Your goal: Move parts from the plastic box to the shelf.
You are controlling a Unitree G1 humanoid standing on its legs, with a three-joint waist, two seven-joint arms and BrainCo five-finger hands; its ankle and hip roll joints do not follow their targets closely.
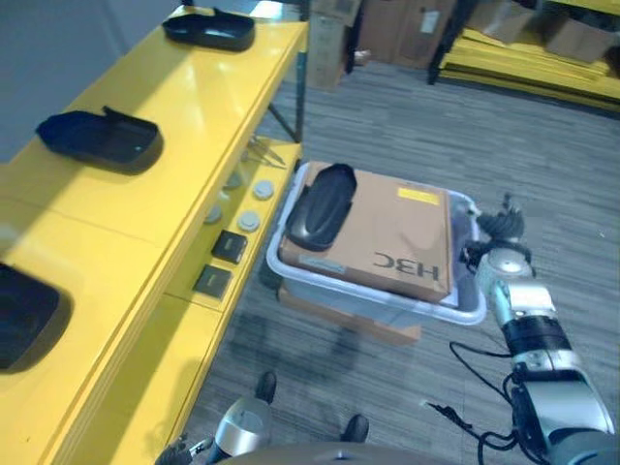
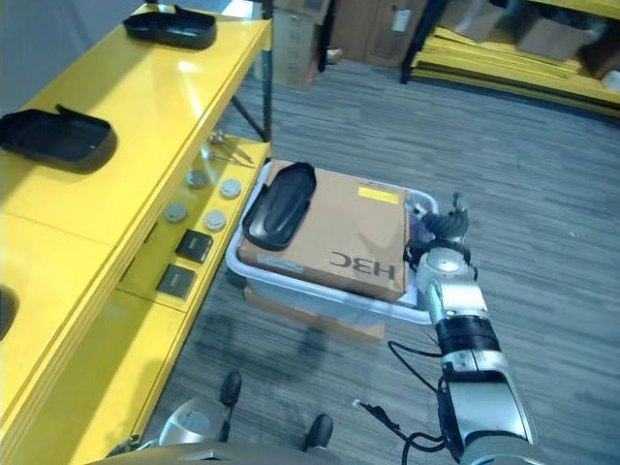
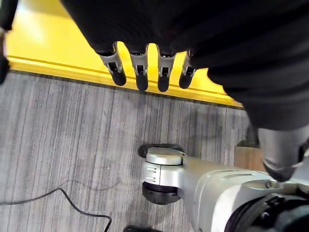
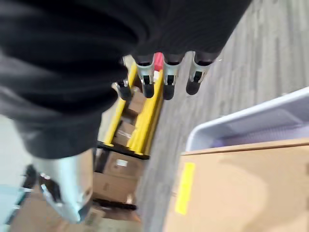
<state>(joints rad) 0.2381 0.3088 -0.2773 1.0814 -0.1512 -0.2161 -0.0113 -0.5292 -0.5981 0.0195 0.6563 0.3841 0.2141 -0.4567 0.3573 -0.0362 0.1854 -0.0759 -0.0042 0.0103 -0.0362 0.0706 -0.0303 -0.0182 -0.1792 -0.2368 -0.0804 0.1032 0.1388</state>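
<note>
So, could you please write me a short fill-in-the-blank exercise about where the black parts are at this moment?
1. One black part lies on the brown ____ in the plastic box.
2. The shelf is painted ____.
3. The right hand is beside the plastic box and holds ____.
4. The number of black parts fully visible on the shelf top is ____.

Missing words: cardboard box; yellow; nothing; two
</note>
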